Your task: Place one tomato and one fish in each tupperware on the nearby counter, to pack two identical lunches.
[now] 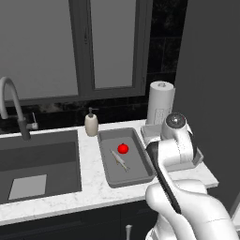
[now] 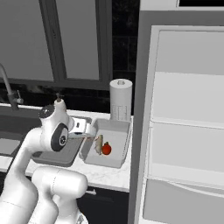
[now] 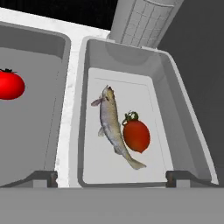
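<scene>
While the gripper (image 3: 112, 178) hangs over the lighter tupperware (image 3: 183, 105), its jaws stand wide apart with nothing between them — one fingertip (image 3: 41, 178) sits low over the strip of table between the trays, the other at the tray's near corner on the far side.

Landmark: paper towel roll (image 2: 120, 99) at the back of the table (image 1: 91, 187).

- Lighter tupperware: directly in front of the roll, its far wall just below the roll's base in the hand view. Inside lie one fish (image 3: 113, 127) and one tomato (image 3: 136, 135), side by side and touching, or very nearly. Fish lies lengthwise, head toward the roll; tomato sits by its tail half, on the side away from the other tray.
- Darker tupperware (image 1: 140, 176): just beside the lighter one, on the sink (image 1: 37, 164) side of the roll — narrow strip of marble between them. It holds a second tomato (image 1: 123, 148) and a second fish (image 1: 120, 160), tomato toward the roll end, fish nearer the front edge.
- Soap dispenser (image 1: 91, 123): at the back wall, between the roll and the faucet (image 1: 14, 105), just behind the darker tray's far corner.

Arm's upper links block most of the lighter tray in the left base view; right base view shows the hand low over that tray's sink-side wall.
</scene>
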